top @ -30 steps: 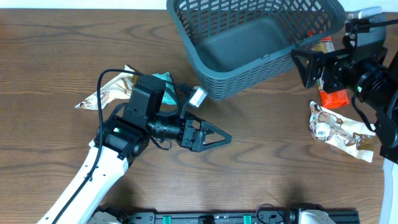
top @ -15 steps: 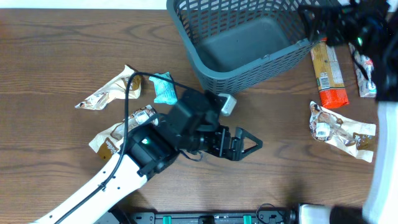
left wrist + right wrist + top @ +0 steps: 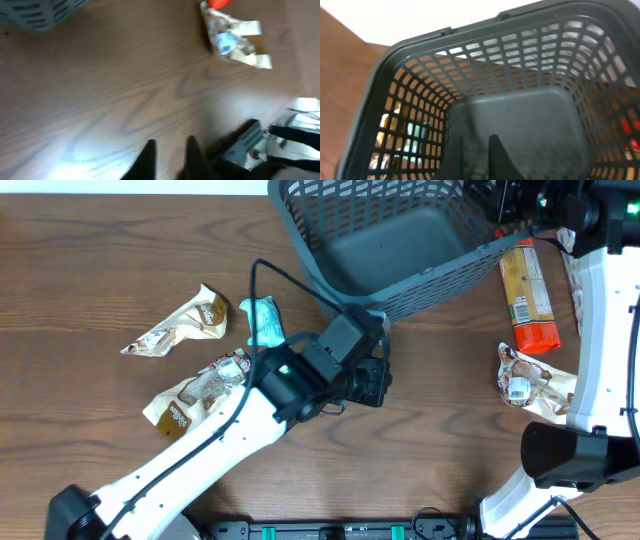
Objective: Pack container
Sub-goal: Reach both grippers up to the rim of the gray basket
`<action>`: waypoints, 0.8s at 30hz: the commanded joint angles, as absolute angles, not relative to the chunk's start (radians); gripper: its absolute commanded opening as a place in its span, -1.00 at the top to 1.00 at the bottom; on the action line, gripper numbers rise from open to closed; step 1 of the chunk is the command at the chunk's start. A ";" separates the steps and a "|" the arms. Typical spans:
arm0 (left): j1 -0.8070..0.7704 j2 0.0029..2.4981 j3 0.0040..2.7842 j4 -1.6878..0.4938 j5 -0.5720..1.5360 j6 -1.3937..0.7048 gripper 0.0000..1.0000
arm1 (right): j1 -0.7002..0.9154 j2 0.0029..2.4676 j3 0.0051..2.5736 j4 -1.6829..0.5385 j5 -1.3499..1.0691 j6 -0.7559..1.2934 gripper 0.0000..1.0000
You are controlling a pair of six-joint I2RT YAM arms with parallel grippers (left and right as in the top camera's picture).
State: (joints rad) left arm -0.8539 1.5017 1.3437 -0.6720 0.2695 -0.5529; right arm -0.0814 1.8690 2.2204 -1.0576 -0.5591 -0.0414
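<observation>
Both tools [image 3: 167,150] [image 3: 475,150] empty (narrowly parted).

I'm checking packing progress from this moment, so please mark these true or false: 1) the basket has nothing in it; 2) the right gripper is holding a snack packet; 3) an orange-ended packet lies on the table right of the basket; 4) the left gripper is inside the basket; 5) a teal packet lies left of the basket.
1) True: the container shows only its bare floor, also in the right wrist view.
2) False: the right gripper hangs over the basket with nothing between its fingers.
3) True: the orange-ended packet lies on the table beside the basket.
4) False: the left gripper is over bare wood, outside the basket.
5) True: the teal packet lies there.
</observation>
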 commanded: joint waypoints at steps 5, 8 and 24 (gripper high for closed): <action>-0.857 1.537 1.359 -0.635 0.234 -0.549 0.88 | -0.102 1.872 2.249 -1.076 -0.389 -0.023 0.97; -0.857 1.537 1.373 -0.620 0.234 -0.544 0.89 | -0.109 1.872 2.239 -1.092 -0.278 -0.025 0.97; -0.968 1.537 1.486 -0.683 -0.018 -0.437 0.89 | -0.117 1.990 2.221 -1.177 -0.233 -0.331 0.98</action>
State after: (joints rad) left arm -0.9630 1.5429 1.4654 -0.6701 0.1013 -0.4664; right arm -0.1158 1.9602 2.2242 -1.1648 -0.2455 -0.2687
